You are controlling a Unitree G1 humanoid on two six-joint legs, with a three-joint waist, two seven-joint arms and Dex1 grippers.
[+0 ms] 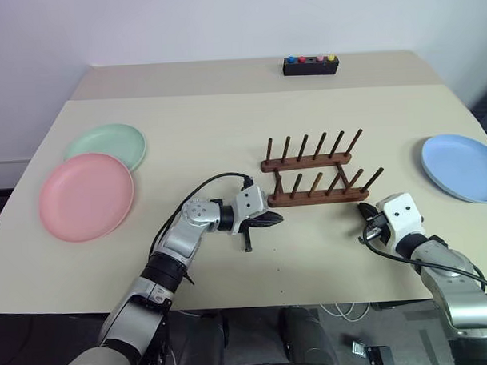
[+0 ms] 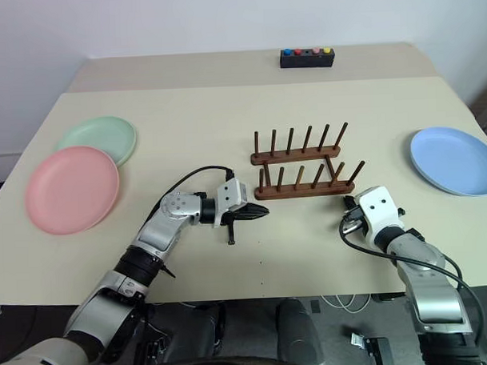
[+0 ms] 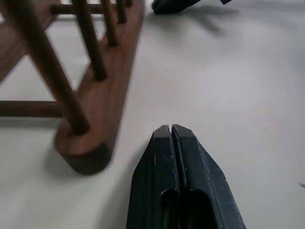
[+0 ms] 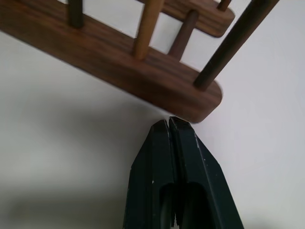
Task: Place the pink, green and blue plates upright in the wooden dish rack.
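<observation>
Left pincer (image 1: 270,220) and right pincer (image 1: 364,213), both fully closed and empty, flank the near bar of the wooden dish rack (image 1: 315,170), each at one end. Beyond the left pincer lie the pink plate (image 1: 85,196) and green plate (image 1: 108,145); beyond the right, the blue plate (image 1: 463,168). All rest on a beige desk (image 1: 194,128) against a white wall (image 1: 182,24).

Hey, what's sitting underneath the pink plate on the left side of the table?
The pink plate lies flat, its far edge overlapping the green plate, whose near rim is hidden beneath it. Elsewhere it seems to rest on the table; whatever lies directly under it is covered.
</observation>
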